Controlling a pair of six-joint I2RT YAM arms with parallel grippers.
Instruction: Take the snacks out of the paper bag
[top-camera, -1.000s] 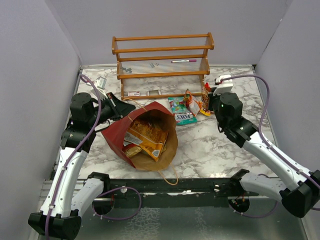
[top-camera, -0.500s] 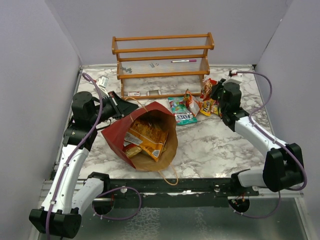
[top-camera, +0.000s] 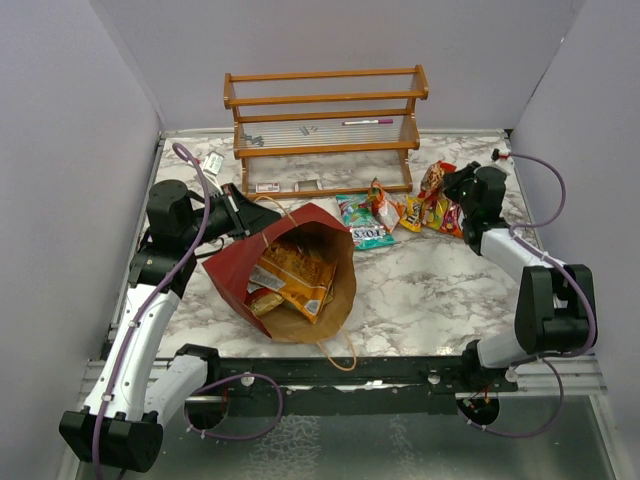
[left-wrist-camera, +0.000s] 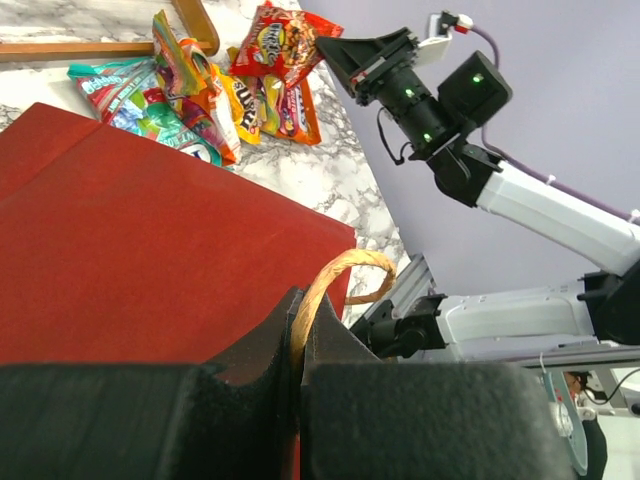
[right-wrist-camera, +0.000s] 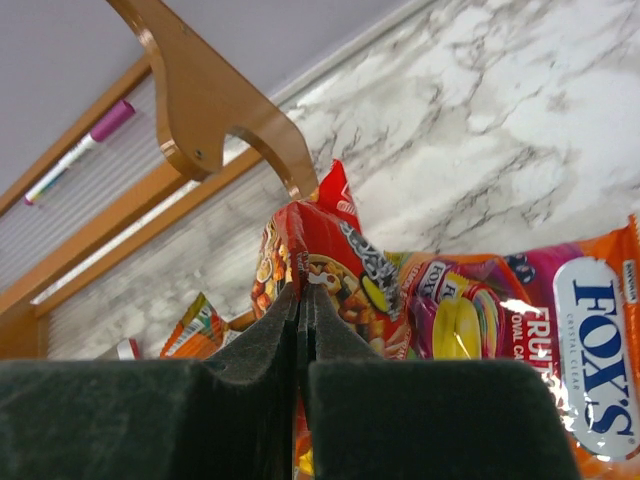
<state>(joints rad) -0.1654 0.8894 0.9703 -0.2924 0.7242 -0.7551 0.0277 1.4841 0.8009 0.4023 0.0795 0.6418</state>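
The left tool is clamped shut on a twine handle of the dark red paper bag, which lies on its side on the marble table, its mouth toward the near edge and orange packets inside. The right tool pinches a red packet upright near the right end of the wooden rack, beside loose snacks and a teal packet lying on the table

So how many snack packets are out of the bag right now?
5 I can tell apart: red packet in the right gripper; on the table by the rack, teal packet, orange packet, yellow packet, orange-pink packet. They overlap, so one more may be hidden.
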